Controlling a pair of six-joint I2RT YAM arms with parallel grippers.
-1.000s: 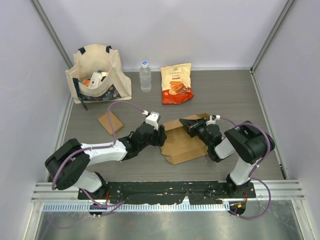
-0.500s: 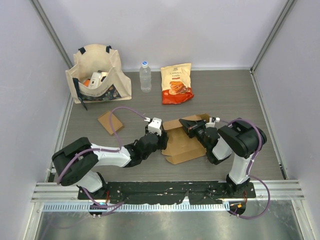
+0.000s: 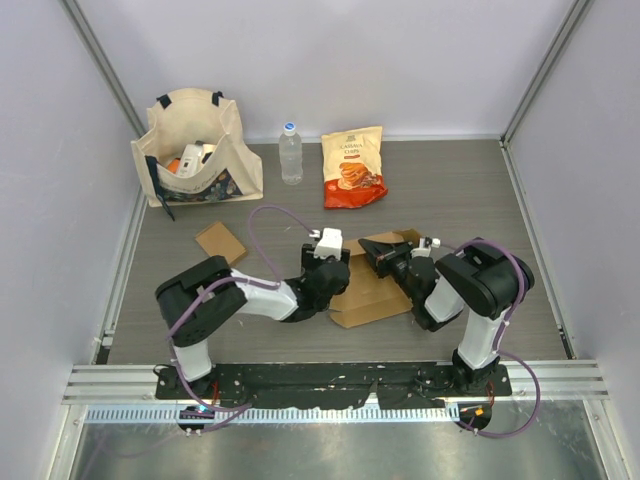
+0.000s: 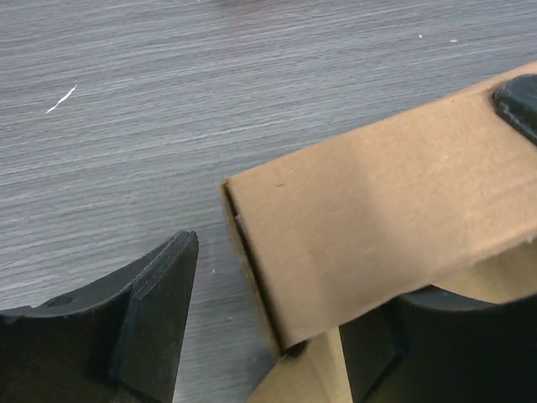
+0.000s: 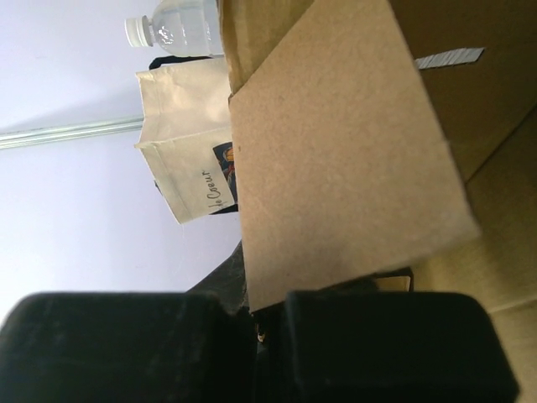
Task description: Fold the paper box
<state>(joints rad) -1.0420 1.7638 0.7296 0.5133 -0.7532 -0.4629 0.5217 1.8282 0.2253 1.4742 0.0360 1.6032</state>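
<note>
The brown paper box [image 3: 372, 290] lies partly folded in the middle of the table, between my two grippers. My left gripper [image 3: 334, 268] is at its left edge. In the left wrist view this gripper [image 4: 281, 336] is open: a folded wall of the box [image 4: 377, 218] stands between the fingers, lying over the right one, and the left finger [image 4: 155, 311] is apart from it. From the right, my right gripper [image 3: 386, 258] reaches the box's far flap. Seen by the right wrist camera, this gripper [image 5: 268, 336] is shut on the edge of that flap [image 5: 336, 159].
A cream tote bag [image 3: 195, 145] with items inside stands at the back left. A water bottle [image 3: 291, 152] and an orange snack bag [image 3: 353, 167] are behind the box. A small cardboard piece [image 3: 220, 242] lies behind my left arm.
My left arm has swung right, turning its gripper at the box's left edge. The right gripper has kept its hold and barely moved.
</note>
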